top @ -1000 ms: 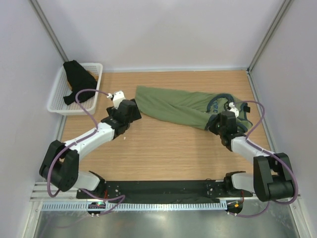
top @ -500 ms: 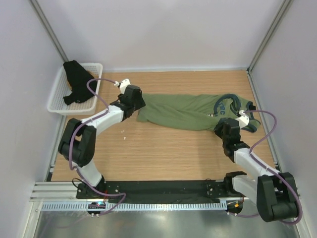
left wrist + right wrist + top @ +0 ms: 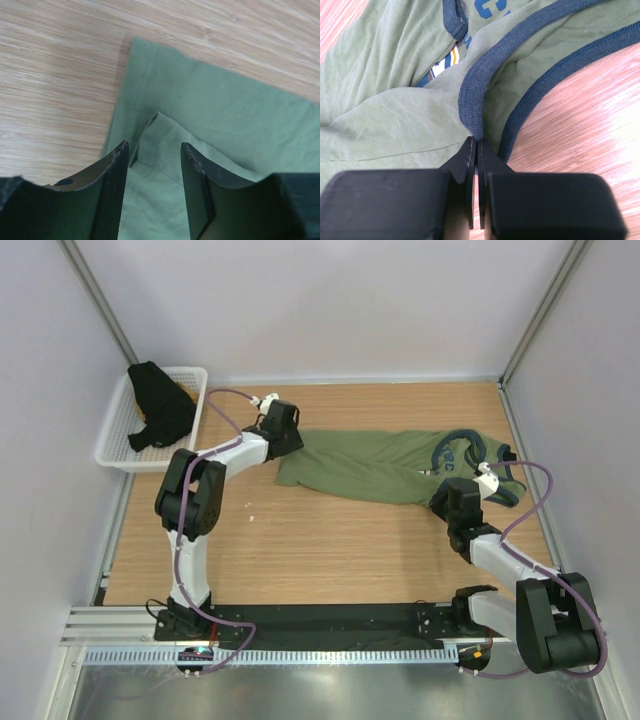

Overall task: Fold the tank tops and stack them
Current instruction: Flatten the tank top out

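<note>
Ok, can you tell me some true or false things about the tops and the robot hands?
1. The black tank top sits in the white basket. True.
2. The green tank top is in the basket too. False: it lies spread out on the table.
3. The right gripper pinches the green top's navy trim. True.
4. The left gripper is shut tight. False: its fingers stand apart over the green top's hem.

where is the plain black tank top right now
Top view: the plain black cloth tank top sits in the white plastic mesh basket at far left.
</note>
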### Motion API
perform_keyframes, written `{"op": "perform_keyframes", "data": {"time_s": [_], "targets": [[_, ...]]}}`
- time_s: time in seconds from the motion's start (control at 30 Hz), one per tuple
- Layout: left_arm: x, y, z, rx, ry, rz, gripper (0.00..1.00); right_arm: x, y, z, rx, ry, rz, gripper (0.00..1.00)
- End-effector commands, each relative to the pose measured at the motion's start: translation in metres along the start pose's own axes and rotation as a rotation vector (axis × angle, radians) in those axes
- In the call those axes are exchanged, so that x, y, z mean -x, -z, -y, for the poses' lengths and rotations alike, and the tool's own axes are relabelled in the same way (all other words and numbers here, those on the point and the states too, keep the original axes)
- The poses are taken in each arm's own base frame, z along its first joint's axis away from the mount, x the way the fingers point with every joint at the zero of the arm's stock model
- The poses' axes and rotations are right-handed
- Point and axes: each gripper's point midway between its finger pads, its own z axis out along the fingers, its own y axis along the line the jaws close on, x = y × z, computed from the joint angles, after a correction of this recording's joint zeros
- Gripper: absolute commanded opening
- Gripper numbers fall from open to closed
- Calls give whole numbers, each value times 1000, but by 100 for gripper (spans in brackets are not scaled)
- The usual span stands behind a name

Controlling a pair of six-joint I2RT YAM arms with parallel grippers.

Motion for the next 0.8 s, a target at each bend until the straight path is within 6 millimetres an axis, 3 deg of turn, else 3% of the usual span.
{"op": "perform_keyframes", "data": {"time_s": [0.0,0.23,0.27,0.37,0.53,0.6,0.63,0.7,0.77], "targets": [[5,-3,1,-13,14,-29,46,29,0,-22,54,-27,83,1],[-13,-8,0,-28,6,-94,40,29,-1,-22,53,-27,82,1],[-15,-8,1,-35,4,-105,26,29,0,-22,53,-25,84,1],[-8,-1,5,-52,-2,-95,0,30,0,-21,48,-24,86,1],[22,39,9,-80,9,-12,0,30,-1,-21,45,-18,83,1],[22,51,3,-71,18,1,0,29,-1,-23,51,-15,78,1],[34,69,6,-93,28,36,0,29,-1,-23,57,-4,75,1],[27,79,-7,-76,38,51,0,26,1,-28,93,9,57,1],[37,102,-10,-98,57,101,0,30,7,-42,167,26,71,1]]}}
